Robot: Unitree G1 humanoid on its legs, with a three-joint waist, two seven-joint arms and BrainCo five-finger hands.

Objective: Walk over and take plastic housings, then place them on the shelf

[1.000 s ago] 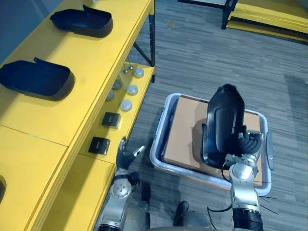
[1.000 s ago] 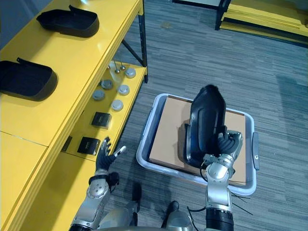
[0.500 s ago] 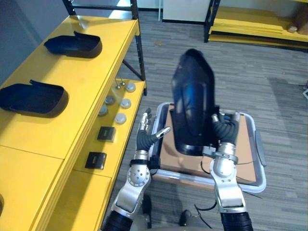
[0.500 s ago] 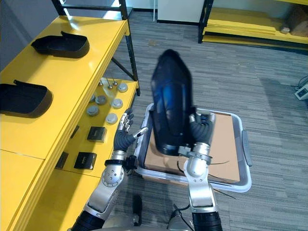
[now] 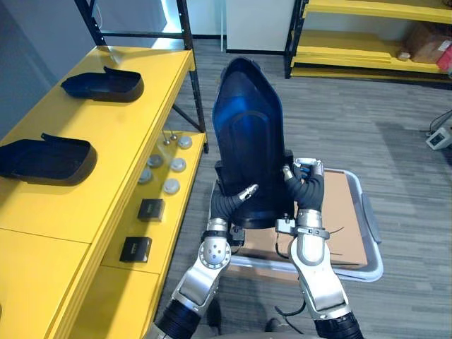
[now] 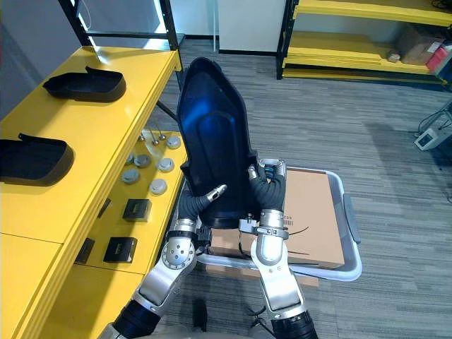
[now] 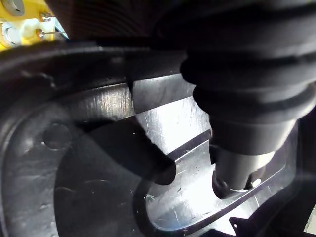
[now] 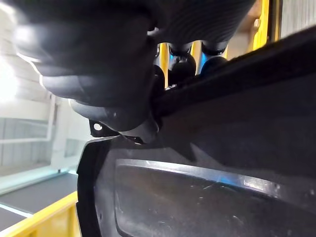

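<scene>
Housing held upright in the right hand

Low in the centre of the frame, the right hand clamps and the left hand [image 5: 227, 206] is closing on the bottom end of the housing [image 5: 247, 134], a tall dark shell standing upright with its rounded end at the top. The left hand's thumb lies across the shell's near face. Its wrist view shows the thumb over the scratched inner wall, the edge not yet pinched. The right hand's fingers curl round the other side. In its wrist view, dark fingertips [image 8: 185, 61] hook over the rim.

Just behind and below the hands, to the lower right, a pale bin [image 5: 369, 220] sits on the grey floor [image 5: 367, 127] with a cardboard [image 5: 342, 212] box inside it.

The yellow shelf [image 5: 120, 148] runs up the left side. Its lower tier carries two small black boxes [image 5: 150, 209] and, further back, a cluster of grey discs [image 5: 178, 164]. On its top, a second housing [image 5: 46, 159] lies at mid left, and a third housing [image 5: 102, 85] lies beyond it at upper left, well apart.

At the upper right stand yellow racks [image 5: 367, 10].
</scene>
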